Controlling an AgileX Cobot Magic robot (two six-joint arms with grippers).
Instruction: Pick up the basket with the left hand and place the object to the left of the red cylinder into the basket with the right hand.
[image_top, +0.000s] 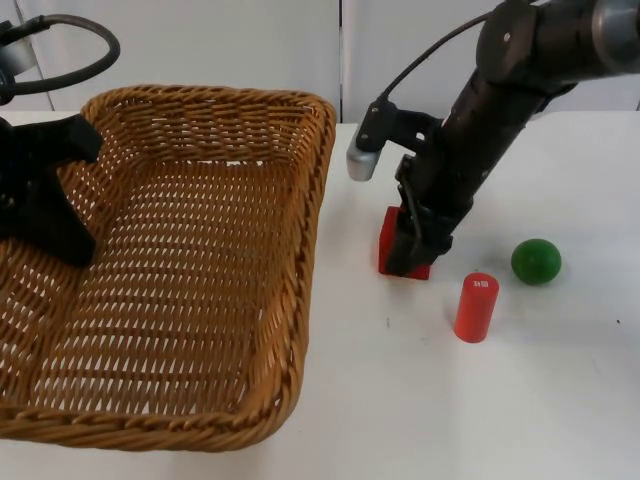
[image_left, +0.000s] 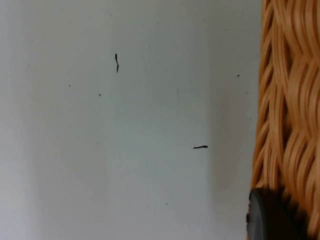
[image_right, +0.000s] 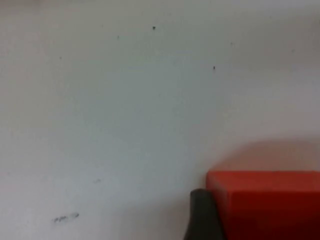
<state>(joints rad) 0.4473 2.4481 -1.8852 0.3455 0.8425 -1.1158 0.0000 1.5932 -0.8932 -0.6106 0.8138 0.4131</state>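
Top view gives you the wicker basket (image_top: 170, 270) tilted up off the white table (image_top: 560, 380), its near rim large at the picture's lower edge, with the left gripper (image_top: 45, 200) at its left side. From the left wrist view you see a black fingertip (image_left: 270, 215) pressed against the woven rim (image_left: 290, 100), so the left claw is clamped on the basket.

Look to the right of the basket: the right gripper (image_top: 412, 250) is down on the red block (image_top: 392, 245), its fingers set around it on the table. In the right wrist view you see one black finger (image_right: 202, 215) tight against the block's side (image_right: 270, 205), so the claw is closed to the block's width.

You find the red cylinder (image_top: 476, 307) standing just beside the block, on its right and nearer the camera, apart from it. The green ball (image_top: 536, 261) sits further right, near the cylinder.
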